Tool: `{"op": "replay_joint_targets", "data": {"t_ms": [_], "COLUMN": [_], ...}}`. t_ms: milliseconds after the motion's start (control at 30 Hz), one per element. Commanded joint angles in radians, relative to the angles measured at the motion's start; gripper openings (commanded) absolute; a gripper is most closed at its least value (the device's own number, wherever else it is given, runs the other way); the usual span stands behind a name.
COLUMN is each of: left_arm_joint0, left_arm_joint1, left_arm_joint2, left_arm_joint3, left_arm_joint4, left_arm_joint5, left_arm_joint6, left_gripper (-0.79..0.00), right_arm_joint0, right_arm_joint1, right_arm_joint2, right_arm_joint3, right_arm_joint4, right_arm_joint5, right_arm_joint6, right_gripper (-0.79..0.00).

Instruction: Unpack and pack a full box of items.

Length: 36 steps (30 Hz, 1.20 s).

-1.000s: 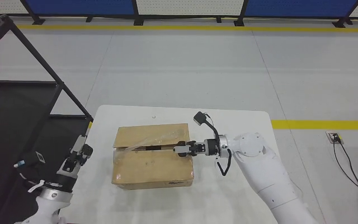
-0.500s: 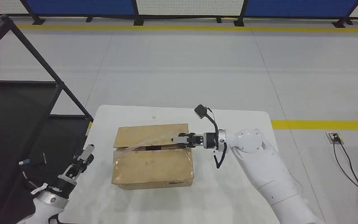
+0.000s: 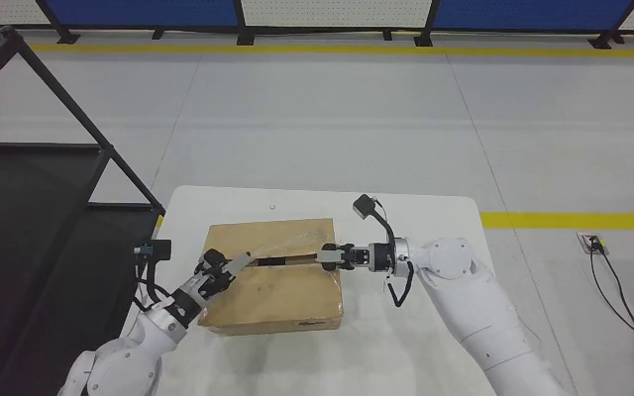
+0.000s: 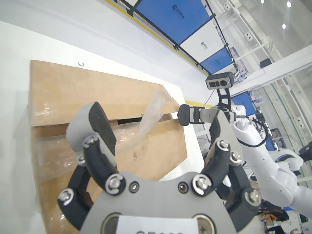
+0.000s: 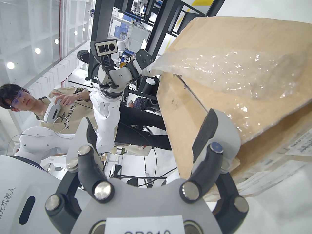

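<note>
Cardboard box [image 3: 272,292], long axis running left to right on the surface [image 3: 436,213].
Left pincer [image 3: 226,263] and right pincer [image 3: 324,259] both spread; side label [image 5: 298,144] illegible.

White table [image 3: 436,213], brown cardboard box [image 3: 272,297] flat at its middle, small dark ring [image 3: 271,207] just beyond the box

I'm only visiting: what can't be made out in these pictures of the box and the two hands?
- Box contents: top view, flaps of the cardboard box leave only a dark slit.
- Whether the left hand touches the clear tape: right wrist view, the tape's end overlaps it.
- The label on the box's side: cut off by the right wrist view's edge.
- The small dark mark on the table: too small in the top view.
</note>
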<state>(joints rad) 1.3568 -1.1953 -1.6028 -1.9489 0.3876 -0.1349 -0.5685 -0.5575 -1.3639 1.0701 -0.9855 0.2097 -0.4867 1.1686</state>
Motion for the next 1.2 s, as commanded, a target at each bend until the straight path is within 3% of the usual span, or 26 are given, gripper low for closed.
{"op": "replay_joint_targets", "data": {"t_ms": [0,533,700,933,1167], "left_arm_joint0": [0.008,0.095,0.114,0.158,0.130], "left_arm_joint1": [0.002,0.017,0.020,0.018,0.022], "left_arm_joint2": [0.018,0.075,0.058,-0.128,-0.200], "left_arm_joint3": [-0.009,-0.089,-0.104,-0.088,0.025], "left_arm_joint4": [0.024,0.116,0.107,-0.080,-0.181], "left_arm_joint5": [-0.018,-0.191,-0.218,-0.086,0.056], "left_arm_joint6": [-0.008,-0.048,0.001,0.191,0.163], "left_gripper": [0.000,0.000,0.000,0.000,0.000], "right_arm_joint0": [-0.017,-0.051,-0.056,-0.049,-0.041], "right_arm_joint1": [0.007,0.029,0.032,0.033,0.032], "right_arm_joint2": [0.013,0.028,0.025,0.016,0.005], "right_arm_joint3": [-0.014,-0.075,-0.080,-0.093,-0.109], "right_arm_joint4": [0.000,-0.005,-0.002,-0.046,-0.053], "right_arm_joint5": [-0.001,0.033,0.030,0.031,-0.052], "right_arm_joint6": [-0.003,-0.002,-0.008,-0.091,-0.120], "right_gripper": [0.000,0.000,0.000,0.000,0.000]}}
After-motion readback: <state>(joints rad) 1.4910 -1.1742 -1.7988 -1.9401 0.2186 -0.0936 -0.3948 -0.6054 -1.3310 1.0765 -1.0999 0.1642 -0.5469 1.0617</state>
